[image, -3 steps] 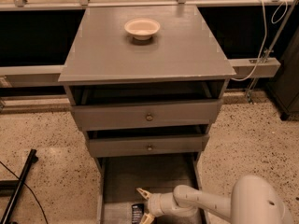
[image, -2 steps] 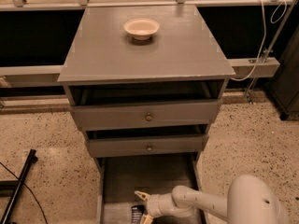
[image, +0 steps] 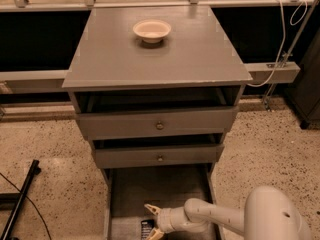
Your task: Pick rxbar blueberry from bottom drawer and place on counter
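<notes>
End effector (image: 153,220) at bottom centre of frame, spread open, gripping nothing, low inside bottom drawer (image: 120,199). rxbar blueberry (image: 146,229) flat just beside it. Centre over bar, close across narrow width, lift straight.

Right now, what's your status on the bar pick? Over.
Gripper down in bottom drawer, fingers open. Rxbar blueberry flat on the drawer floor at the fingertips, not lifted. Cream bowl on counter, toward the back.
</notes>
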Available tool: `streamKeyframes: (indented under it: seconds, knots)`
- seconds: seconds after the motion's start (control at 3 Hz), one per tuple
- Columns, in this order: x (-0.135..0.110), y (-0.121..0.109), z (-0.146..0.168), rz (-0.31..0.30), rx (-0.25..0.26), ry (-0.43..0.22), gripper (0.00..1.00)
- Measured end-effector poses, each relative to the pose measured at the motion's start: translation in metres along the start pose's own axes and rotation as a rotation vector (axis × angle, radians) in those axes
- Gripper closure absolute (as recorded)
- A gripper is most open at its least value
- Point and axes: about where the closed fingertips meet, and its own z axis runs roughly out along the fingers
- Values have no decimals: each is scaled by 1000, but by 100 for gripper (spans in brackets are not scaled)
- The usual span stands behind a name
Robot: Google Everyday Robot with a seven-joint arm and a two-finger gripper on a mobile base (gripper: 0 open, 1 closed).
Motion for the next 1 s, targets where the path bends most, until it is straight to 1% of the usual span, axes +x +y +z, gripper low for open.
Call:
streamKeyframes:
  seconds: [0.33,0.67,1.0]
  knots:
    - [0,0,0,0,0,0,0]
    - [6,-1,3,8,4,1,0]
    - [14,-3,5,25,14,-2,18]
